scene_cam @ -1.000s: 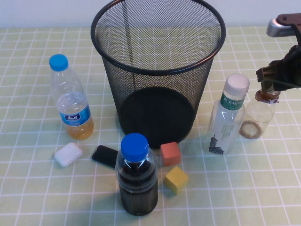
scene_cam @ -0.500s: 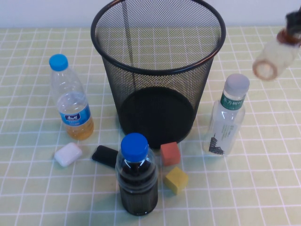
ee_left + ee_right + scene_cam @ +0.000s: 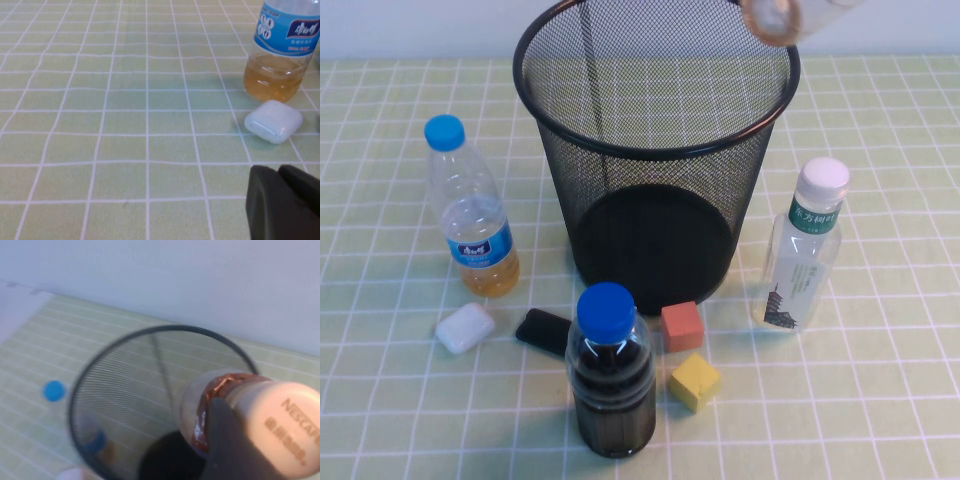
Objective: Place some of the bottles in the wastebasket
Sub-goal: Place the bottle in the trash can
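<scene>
- My right gripper [image 3: 220,410] is clenched on the neck of the small bottle [image 3: 772,15], just under its pale cap; the wrist view shows a dark finger [image 3: 227,440] pressed across the brown label.
- In the high view only the bottle's base shows, at the top edge, hanging above the far right part of the bin's rim. The gripper itself is out of that frame.
- The bin [image 3: 656,150] stands mid-table, mouth open and, as far as I can see, with nothing inside yet.
- The step in hand, as I judge it, is the drop. I want the bottle well inside the ring, not over the wire, so I'd carry it further toward the middle of the mouth before letting go.
- It hangs tilted, base leading. I'd let the base point down into the bin so it slides in rather than catching the rim and bouncing out.
- Let go cleanly, both fingers at once, and keep clear of the mesh; a nudge could shift so light a bin.
- The tall bottle [image 3: 802,258] stands upright just right of the bin, untouched and free to take next.
- My left gripper [image 3: 282,202] sits low over the table near the white case [image 3: 273,120] and the yellow bottle [image 3: 283,50]; its fingers look closed together, holding nothing, and it is parked.
</scene>
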Robot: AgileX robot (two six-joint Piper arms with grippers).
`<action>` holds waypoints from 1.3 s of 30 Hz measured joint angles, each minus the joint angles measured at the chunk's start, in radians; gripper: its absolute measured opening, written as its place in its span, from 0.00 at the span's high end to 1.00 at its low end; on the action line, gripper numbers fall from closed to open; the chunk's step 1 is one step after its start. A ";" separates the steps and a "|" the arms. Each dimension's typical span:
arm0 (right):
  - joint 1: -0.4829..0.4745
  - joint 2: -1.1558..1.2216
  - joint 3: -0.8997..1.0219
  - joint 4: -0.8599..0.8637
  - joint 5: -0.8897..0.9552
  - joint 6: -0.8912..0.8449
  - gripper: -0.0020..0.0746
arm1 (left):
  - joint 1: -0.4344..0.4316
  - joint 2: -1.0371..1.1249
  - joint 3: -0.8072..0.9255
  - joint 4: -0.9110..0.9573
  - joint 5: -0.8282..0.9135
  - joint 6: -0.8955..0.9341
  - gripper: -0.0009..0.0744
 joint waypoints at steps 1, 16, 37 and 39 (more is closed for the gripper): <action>0.000 0.000 -0.002 0.033 0.003 -0.020 0.61 | 0.000 0.000 0.000 0.000 0.000 0.000 0.99; 0.195 0.141 -0.013 0.000 -0.028 -0.092 0.61 | 0.000 0.000 0.000 0.000 0.000 0.000 0.99; 0.397 0.479 -0.089 -0.480 -0.099 0.150 0.60 | 0.000 0.000 0.000 0.000 0.000 0.000 0.99; 0.397 0.481 -0.089 -0.480 -0.099 0.150 0.58 | 0.000 0.000 0.000 0.000 0.000 0.000 0.99</action>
